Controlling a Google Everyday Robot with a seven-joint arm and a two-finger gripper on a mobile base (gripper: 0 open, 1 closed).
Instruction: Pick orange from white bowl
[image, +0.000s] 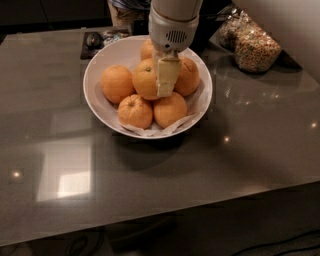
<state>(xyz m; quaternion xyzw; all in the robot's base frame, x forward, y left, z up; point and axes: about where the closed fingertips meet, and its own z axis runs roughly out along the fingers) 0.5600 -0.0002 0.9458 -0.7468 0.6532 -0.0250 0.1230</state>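
The white bowl (95, 82) stands at the back middle of the grey table, lined with crumpled white paper and holding several oranges. The orange (144, 81) is the large round one in the middle of the pile, with a small dark stem dot on top. A smaller orange with a puckered stem end (135, 111) lies at the front left. My gripper (166, 80) hangs straight down from the white arm into the bowl. It sits against the right side of the middle orange, between it and the orange to the right (189, 76).
Two glass jars of cereal (256, 50) stand at the back right. A dark tray with small items (100, 39) lies behind the bowl on the left. The table's front edge runs across the bottom of the view.
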